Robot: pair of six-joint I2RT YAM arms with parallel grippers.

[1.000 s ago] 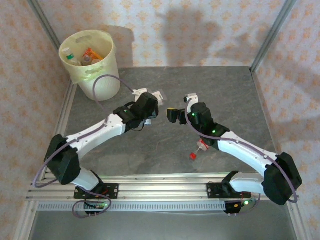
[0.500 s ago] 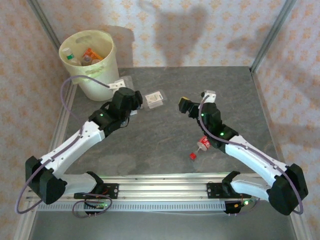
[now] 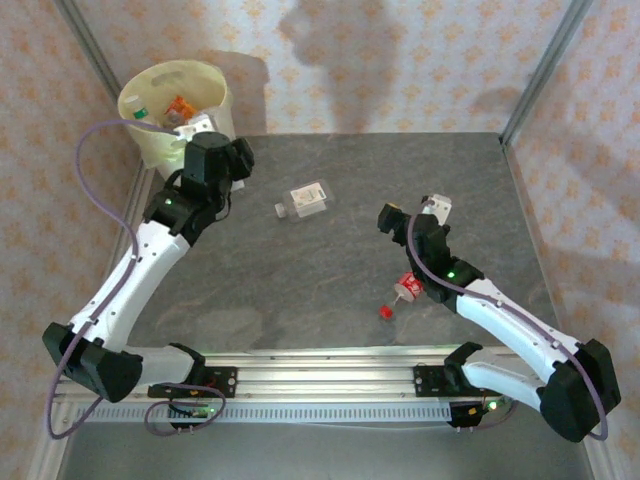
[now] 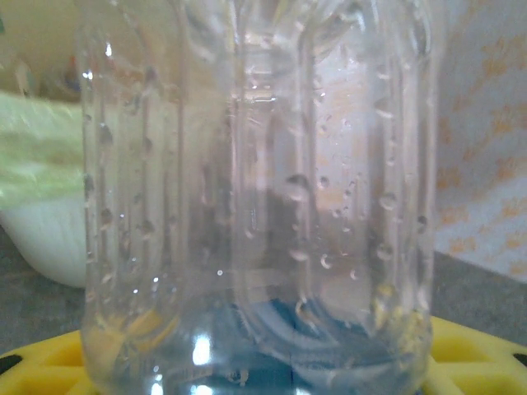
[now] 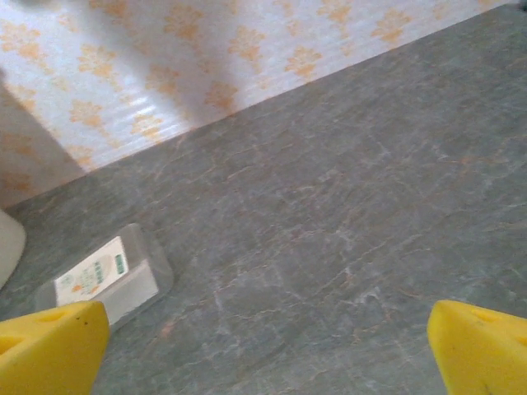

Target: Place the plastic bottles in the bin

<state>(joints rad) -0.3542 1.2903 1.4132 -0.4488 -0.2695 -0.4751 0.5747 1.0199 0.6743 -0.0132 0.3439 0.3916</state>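
one clear ribbed bottle (image 4: 255,197), clenched by left gripper (image 3: 200,130), is on its way to the pale yellow round bin (image 3: 148,148) for dropping; right gripper (image 3: 412,210) gapes.

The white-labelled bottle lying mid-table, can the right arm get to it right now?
Probably yes: the right hand is open and empty, and only bare table lies between it and the bottle.

The bottle (image 4: 247,206) is clear, glossy ribbed plastic; the table (image 5: 346,189) looks like matt, veined grey stone; the bin (image 3: 148,148) is smooth cream plastic.
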